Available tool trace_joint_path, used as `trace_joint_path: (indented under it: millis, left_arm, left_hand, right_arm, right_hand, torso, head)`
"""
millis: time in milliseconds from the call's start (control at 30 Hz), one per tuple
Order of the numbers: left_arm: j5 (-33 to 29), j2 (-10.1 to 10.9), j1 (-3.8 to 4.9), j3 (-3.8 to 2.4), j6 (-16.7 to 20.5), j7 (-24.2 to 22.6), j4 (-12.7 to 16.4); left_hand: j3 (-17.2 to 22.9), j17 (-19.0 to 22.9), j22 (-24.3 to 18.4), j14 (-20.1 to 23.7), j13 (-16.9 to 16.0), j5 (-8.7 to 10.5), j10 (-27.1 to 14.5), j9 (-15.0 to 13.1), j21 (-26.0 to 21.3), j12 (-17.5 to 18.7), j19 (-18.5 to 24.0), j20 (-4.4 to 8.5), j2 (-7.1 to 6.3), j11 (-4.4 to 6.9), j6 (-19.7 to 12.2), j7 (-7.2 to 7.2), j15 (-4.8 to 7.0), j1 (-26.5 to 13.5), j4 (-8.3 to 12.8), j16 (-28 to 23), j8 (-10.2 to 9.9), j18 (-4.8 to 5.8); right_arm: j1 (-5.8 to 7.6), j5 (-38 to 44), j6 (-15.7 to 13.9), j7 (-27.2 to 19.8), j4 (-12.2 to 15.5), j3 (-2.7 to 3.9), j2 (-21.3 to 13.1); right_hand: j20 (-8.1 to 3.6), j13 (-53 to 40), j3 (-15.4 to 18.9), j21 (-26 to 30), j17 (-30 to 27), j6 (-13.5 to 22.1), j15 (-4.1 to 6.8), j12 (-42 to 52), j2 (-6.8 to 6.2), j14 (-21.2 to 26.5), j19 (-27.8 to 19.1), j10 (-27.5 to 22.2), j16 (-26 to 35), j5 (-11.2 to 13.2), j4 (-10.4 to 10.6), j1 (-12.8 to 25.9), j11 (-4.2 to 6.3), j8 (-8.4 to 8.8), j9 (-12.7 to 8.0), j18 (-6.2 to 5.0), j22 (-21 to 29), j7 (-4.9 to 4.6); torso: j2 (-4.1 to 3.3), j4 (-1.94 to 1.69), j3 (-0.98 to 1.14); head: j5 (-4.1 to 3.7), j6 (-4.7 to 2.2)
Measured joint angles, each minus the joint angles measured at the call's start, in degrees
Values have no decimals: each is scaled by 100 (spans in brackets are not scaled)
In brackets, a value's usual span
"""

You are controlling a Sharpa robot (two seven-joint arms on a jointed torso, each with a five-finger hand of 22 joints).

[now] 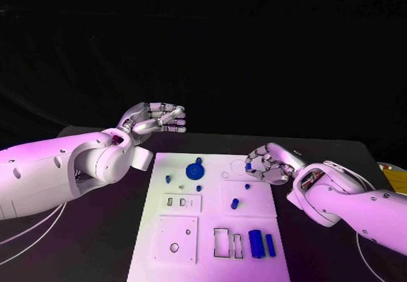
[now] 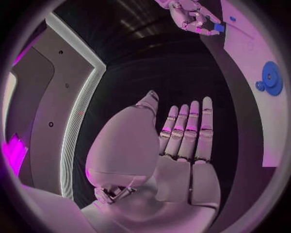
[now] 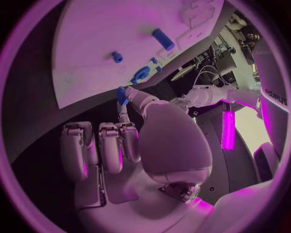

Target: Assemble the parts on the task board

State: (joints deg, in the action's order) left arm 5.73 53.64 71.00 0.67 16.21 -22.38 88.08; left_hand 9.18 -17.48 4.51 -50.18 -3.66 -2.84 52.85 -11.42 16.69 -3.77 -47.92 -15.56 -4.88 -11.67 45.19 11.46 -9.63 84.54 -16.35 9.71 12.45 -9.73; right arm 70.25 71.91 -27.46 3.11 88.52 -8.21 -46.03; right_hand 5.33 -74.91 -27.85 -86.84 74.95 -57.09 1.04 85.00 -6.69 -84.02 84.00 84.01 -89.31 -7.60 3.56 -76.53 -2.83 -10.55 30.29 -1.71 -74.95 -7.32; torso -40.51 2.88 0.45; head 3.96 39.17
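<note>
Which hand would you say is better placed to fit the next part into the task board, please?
Probably the right hand: it pinches a small blue part at the task board's right edge. The left hand is raised beyond the board's far left corner, holding nothing.

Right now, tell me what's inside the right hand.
The right hand pinches a small blue part at its fingertips, above the task board near its edge. The fingers cover the part's lower end, so its full shape cannot be told.

Black table [image 1: 91, 236], yellow object [image 1: 402, 180]
</note>
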Motion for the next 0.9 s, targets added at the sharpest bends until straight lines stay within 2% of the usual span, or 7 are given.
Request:
trace_joint_path:
  millis: [200,367,567,733,900]
  left_arm:
    - [0,-31,2,1,0,3,-37]
    - [0,-83,2,2,0,8,-66]
    - [0,-134,1,2,0,16,-94]
    - [0,-148,1,3,0,22,-99]
    - [0,-159,1,4,0,26,-97]
  left_hand:
    - [0,0,-2,0,0,0,21,0,0,0,0,0,0,-21,20,20,0,0,0,0,0,0]
    - [0,0,-2,0,0,0,43,-7,0,0,0,0,0,0,37,3,0,0,0,0,0,0]
    - [0,0,-2,0,0,0,42,-7,0,0,0,0,0,0,40,0,0,0,0,0,0,0]
    - [0,0,-2,0,0,0,42,-6,0,0,0,0,0,0,40,0,0,0,0,0,0,0]
    - [0,0,-2,0,0,0,42,-6,0,0,0,0,0,0,40,0,0,0,0,0,0,0]
  right_arm:
    - [-3,104,-70,322,285,-20,345]
    - [-81,251,-81,591,384,-54,735]
    - [-222,443,-66,847,332,-87,1058]
    - [-396,622,-27,1034,250,-110,1339]
    - [-502,781,29,1168,184,-116,1518]
  right_hand:
    - [0,0,-16,0,0,9,0,0,16,0,0,0,0,-6,-16,-2,0,0,-4,0,0,9]
    - [0,0,-16,0,0,18,0,0,21,0,0,0,0,-29,-17,-7,0,0,-6,0,1,18]
    - [1,1,-15,0,-1,19,0,0,20,0,0,0,0,-40,-17,-7,0,0,-7,0,1,19]
    - [1,-4,-15,0,-1,29,-1,0,19,0,0,0,0,-40,-17,-7,-1,0,-7,0,2,28]
    - [1,-4,-14,0,-1,14,-1,0,-24,0,0,0,0,-40,-17,37,-1,0,-7,0,2,14]
  torso:
    - [29,-2,-10]
    - [47,-8,-16]
    - [47,-15,-21]
    - [38,-8,-21]
    - [32,-10,-19]
  head:
    - [31,32]
    - [80,74]
    - [151,108]
    - [208,135]
    - [237,163]
